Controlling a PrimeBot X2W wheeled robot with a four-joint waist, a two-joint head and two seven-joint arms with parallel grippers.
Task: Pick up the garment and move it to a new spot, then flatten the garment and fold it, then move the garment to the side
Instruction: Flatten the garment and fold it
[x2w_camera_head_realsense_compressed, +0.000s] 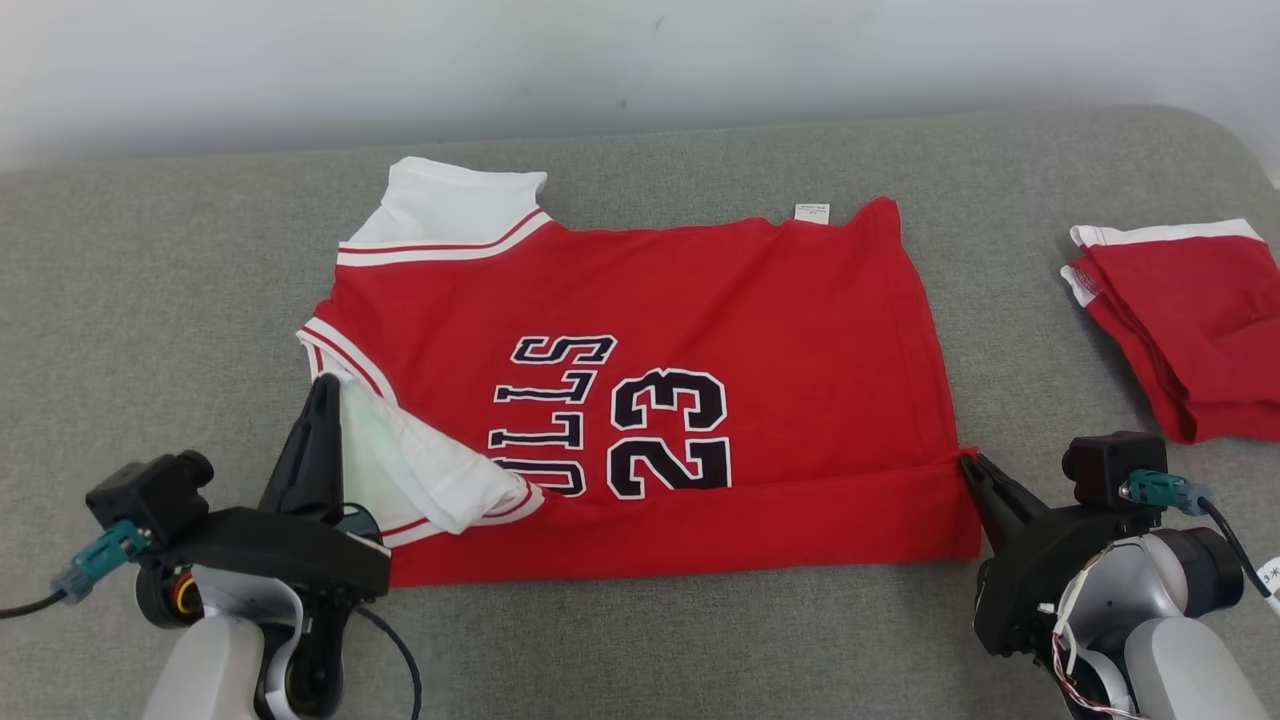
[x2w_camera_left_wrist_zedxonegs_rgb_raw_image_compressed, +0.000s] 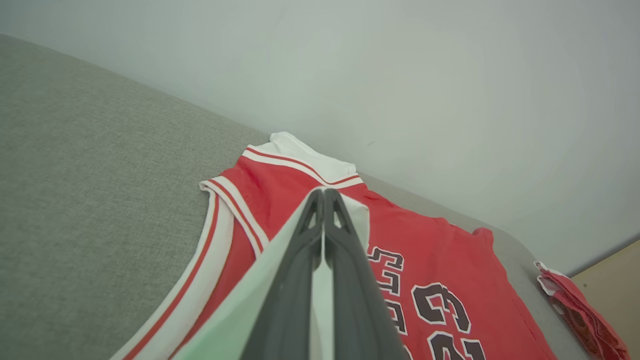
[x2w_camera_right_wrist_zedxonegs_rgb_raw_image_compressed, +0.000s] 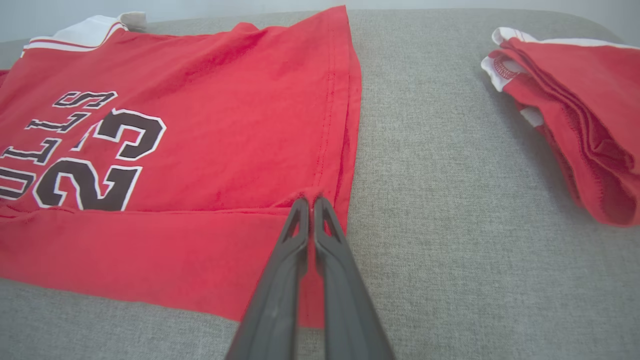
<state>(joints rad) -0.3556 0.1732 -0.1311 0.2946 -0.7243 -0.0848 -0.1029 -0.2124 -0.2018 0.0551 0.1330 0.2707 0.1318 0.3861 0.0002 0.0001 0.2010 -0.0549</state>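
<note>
**Jersey Held at Both Ends on the Grey Cushion**

A red jersey (x2w_camera_head_realsense_compressed: 700, 300) is seen spread across the middle of a grey cushion (x2w_camera_head_realsense_compressed: 150, 300), with its collar end toward the robot's left and its hem toward the right. Black lettering and the number 23 are printed on the upper face. The near long edge has been turned over onto the body, so that a flat red strip is formed along the front. A white label (x2w_camera_head_realsense_compressed: 811, 212) is visible at the far edge.

The left gripper (x2w_camera_head_realsense_compressed: 325, 390) is clenched on the near white sleeve (x2w_camera_head_realsense_compressed: 430, 480), which is lifted and laid inward over the first letter of the print. In the left wrist view the left gripper (x2w_camera_left_wrist_zedxonegs_rgb_raw_image_compressed: 324, 192) is shown with its jaws pressed together and pale cloth caught between them and draped at either side. The far sleeve (x2w_camera_head_realsense_compressed: 450, 205) is left lying flat on the cushion.

The right gripper (x2w_camera_head_realsense_compressed: 968, 460) is placed at the hem end, where the turned strip meets the body. In the right wrist view the right gripper (x2w_camera_right_wrist_zedxonegs_rgb_raw_image_compressed: 311, 201) is shown with its jaws pinched tight on a small pucker of red cloth.

A folded red garment (x2w_camera_head_realsense_compressed: 1180, 320) with white trim is found well apart, at the right end of the cushion. A white wall (x2w_camera_head_realsense_compressed: 600, 60) is seen behind.
</note>
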